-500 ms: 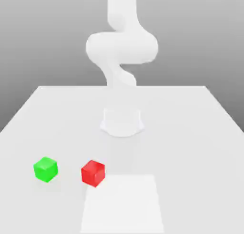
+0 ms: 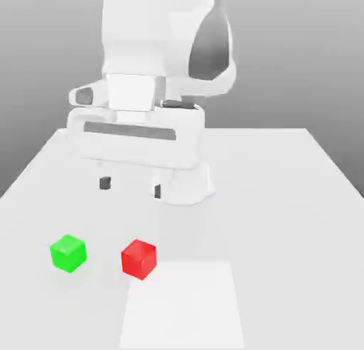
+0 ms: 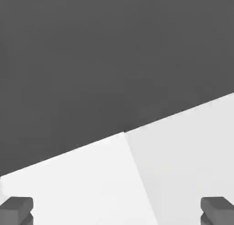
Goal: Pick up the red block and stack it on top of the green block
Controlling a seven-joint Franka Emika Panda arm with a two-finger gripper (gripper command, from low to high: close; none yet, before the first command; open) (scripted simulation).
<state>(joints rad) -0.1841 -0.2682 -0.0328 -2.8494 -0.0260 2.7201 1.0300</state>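
Hovering above the table (image 2: 284, 235), the gripper (image 2: 131, 188) holds its fingers wide apart, with nothing between them. Relative to the red block (image 2: 138, 260), the gripper is higher and clear of contact. The green block (image 2: 68, 253) rests near the red block, toward the exterior view's left. The white panel (image 2: 182, 306) lies just beside the red block, toward the exterior view's right.

Exterior view: arm (image 2: 135, 50) cut off by the frame at 12 o'clock; its base (image 2: 183, 188) partly hidden behind the hand. Hand view: both fingertips (image 3: 17, 210) cropped by the frame's edge.
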